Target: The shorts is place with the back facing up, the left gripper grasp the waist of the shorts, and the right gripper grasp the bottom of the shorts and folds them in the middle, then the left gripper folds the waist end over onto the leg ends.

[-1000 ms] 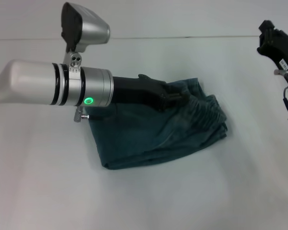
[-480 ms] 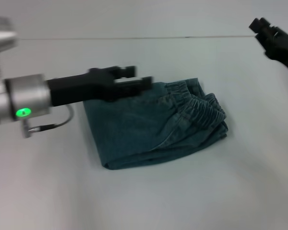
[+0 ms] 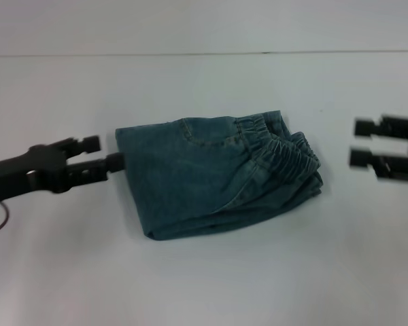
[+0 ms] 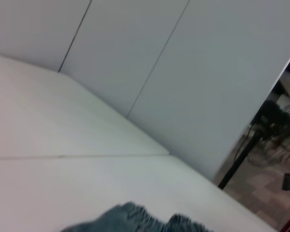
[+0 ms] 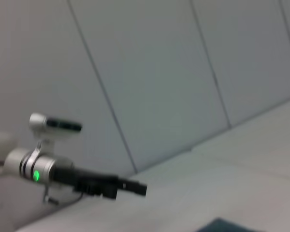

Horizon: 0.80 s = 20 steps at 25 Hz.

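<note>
Between parted grippers, folded shorts (image 3: 211,180).

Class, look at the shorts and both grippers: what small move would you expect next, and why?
Probably both arms finish pulling clear to rest. The shorts already lie folded, waist on top; the left gripper and right gripper are open, beside the cloth, holding nothing.
</note>
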Available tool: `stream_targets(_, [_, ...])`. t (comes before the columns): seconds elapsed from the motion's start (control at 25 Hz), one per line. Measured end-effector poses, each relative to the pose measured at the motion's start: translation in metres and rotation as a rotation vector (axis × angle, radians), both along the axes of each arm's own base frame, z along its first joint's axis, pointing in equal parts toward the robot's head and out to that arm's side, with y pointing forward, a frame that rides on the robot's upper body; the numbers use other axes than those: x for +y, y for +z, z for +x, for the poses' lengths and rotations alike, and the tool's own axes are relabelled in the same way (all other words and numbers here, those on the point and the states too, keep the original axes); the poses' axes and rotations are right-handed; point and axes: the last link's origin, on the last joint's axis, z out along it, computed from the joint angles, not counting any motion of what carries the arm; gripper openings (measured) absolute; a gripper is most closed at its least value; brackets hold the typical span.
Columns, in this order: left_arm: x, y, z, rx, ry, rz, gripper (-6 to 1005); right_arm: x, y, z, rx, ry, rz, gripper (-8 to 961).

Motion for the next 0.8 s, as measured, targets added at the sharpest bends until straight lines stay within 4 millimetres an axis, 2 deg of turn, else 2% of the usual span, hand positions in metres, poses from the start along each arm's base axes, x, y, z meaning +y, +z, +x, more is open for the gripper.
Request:
stream_targets(0.16, [-0.010,0.005,-0.012,0.050,0.036,-0.007,934,-0.020,0.003,0.020,-0.089,-0.047,-0.048,677])
stream_targets(0.36, [-0.016,0.003,-0.020,0.106,0.058,-0.026,934,-0.026,-0.006,0.040,-0.187,-0.135,-0.095,786])
stream_targets(0.56, [-0.016,-0.003,-0.026,0.153,0.077,-0.043,934,-0.022,-0.011,0.044,-0.198,-0.163,-0.075,916])
stream_targets(0.8, [-0.015,-0.006,-0.027,0.167,0.078,-0.045,934,-0.018,-0.016,0.041,-0.188,-0.166,-0.069,917])
